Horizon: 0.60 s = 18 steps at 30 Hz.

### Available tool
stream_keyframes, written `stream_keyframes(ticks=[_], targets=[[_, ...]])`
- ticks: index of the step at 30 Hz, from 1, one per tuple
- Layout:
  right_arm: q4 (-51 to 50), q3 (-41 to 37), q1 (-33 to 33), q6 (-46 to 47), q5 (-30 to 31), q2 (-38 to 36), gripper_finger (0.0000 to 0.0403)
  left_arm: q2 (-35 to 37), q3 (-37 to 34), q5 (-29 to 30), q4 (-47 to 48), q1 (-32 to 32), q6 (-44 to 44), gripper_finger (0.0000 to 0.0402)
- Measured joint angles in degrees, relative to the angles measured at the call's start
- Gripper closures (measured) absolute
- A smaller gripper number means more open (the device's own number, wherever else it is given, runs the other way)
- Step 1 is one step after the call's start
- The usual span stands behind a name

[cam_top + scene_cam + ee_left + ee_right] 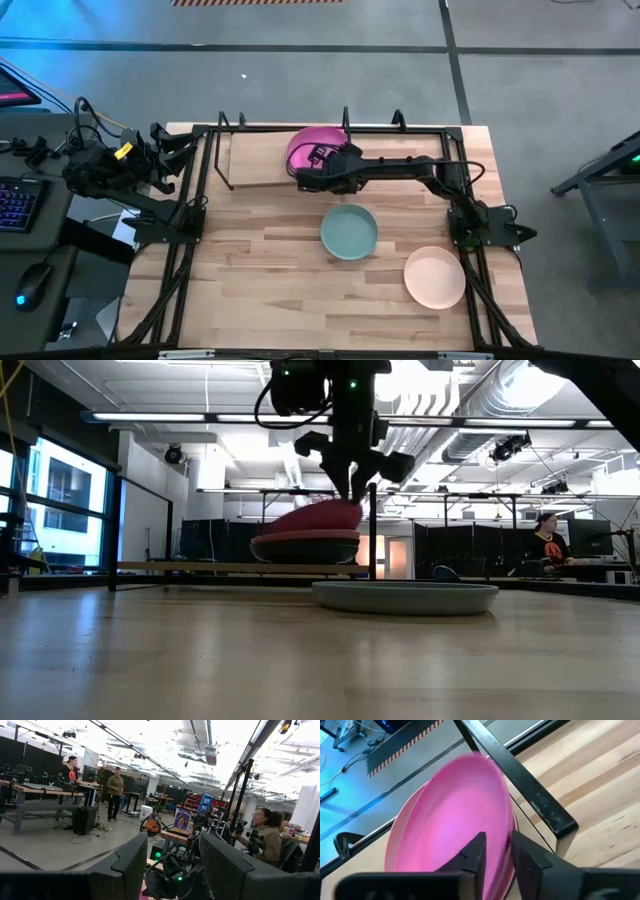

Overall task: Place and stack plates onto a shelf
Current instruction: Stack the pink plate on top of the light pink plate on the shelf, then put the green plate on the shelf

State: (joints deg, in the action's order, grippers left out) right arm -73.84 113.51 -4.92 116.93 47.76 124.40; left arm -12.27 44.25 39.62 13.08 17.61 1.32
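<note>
Nearest on the counter (260, 280), well clear of the shelf (262, 170), lie the light pink plate (435, 277) and the light teal plate (349, 231). The low view shows the magenta plate (315, 518) tilted on a dark plate (305, 546) on the shelf. The right claw (495, 851) pinches the magenta plate's rim, arm stretched across. The left claw (185, 150), off the shelf's end, stands open.

A large robotics lab or industrial workshop hall. Exposed ducts (470, 400) and strip lights run across a high ceiling, with black partition walls behind. People (116, 790) stand or sit at workbenches (35, 790) loaded with equipment. Beside the butcher-block tabletop (270, 270) sit a backlit keyboard (15, 205) and mouse (35, 280) on a dark desk.
</note>
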Motion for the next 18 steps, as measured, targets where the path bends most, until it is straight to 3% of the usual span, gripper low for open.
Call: stream_keyframes(ticks=[7,12,16,18], targets=[[2.0,0.0,0.2,-3.0,-1.8,0.0,0.0270,0.0,0.0,0.0,0.0,0.0,0.0,0.0234],[1.5,0.9,0.7,-9.7,-4.9,-0.4,0.0261,0.0,0.0,0.0,0.0,0.0,-0.3,0.0234],[1.7,5.6,2.4,-23.8,-3.0,-1.1,0.0260,0.0,0.0,0.0,1.5,0.0,-0.1,0.0234],[1.9,9.0,3.2,-36.5,-7.1,-1.3,0.0260,0.0,0.0,0.0,2.6,0.0,0.8,0.0234]])
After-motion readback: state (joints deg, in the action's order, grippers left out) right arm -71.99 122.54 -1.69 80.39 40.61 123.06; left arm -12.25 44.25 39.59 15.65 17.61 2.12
